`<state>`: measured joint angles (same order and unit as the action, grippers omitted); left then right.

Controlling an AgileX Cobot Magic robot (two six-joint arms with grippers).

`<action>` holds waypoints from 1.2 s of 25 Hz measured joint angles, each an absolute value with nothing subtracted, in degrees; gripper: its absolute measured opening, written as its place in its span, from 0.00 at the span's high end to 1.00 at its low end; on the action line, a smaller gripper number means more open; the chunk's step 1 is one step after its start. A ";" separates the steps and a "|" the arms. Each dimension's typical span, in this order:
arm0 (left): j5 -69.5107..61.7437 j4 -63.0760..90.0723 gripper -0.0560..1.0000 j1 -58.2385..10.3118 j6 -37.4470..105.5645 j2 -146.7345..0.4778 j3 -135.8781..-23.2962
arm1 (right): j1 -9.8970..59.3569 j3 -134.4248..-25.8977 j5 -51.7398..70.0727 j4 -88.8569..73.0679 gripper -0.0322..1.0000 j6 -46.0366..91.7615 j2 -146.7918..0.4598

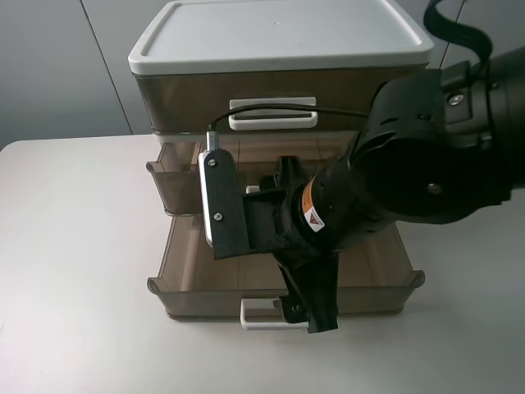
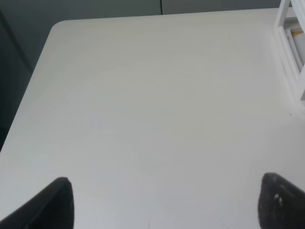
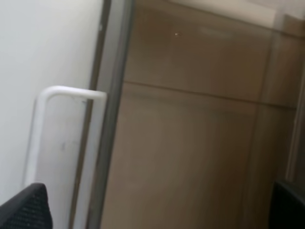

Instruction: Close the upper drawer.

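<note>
The upper drawer [image 1: 174, 176], smoky-brown and shallow, stands partly pulled out of the chest [image 1: 279, 37]; my right arm hides its handle. Below it the lowest drawer [image 1: 189, 271] is pulled out much farther, with its white loop handle [image 1: 261, 315] at the front. My right gripper [image 1: 312, 310] is open and empty, reaching down over the lowest drawer's front by that handle. The right wrist view shows my right gripper [image 3: 157, 210] with fingertips [image 3: 28, 210] wide apart, a white loop handle [image 3: 62, 138] and a brown drawer floor [image 3: 190, 143]. My left gripper [image 2: 167, 205] is open over bare table.
The taller top-tier drawer [image 1: 189, 90] under the white lid is shut, with its white handle [image 1: 271, 114] in front. The chest stands on a white table [image 1: 74, 263]. A white frame-like object [image 2: 291, 45] shows at the edge of the left wrist view.
</note>
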<state>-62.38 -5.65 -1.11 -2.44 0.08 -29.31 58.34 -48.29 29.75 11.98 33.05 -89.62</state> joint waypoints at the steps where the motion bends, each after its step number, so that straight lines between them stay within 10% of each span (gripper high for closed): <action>1: -62.38 -5.65 0.25 -1.11 -2.34 0.08 -29.31 | 57.92 -48.29 29.45 12.76 0.30 33.05 -89.86; 30: -62.38 -5.65 0.25 -1.11 -2.52 0.08 -29.31 | 53.58 -48.78 15.81 18.29 0.30 30.80 -93.68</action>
<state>-62.38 -5.65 -1.11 -2.52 0.08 -29.31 53.58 -48.78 15.81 18.29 30.80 -93.68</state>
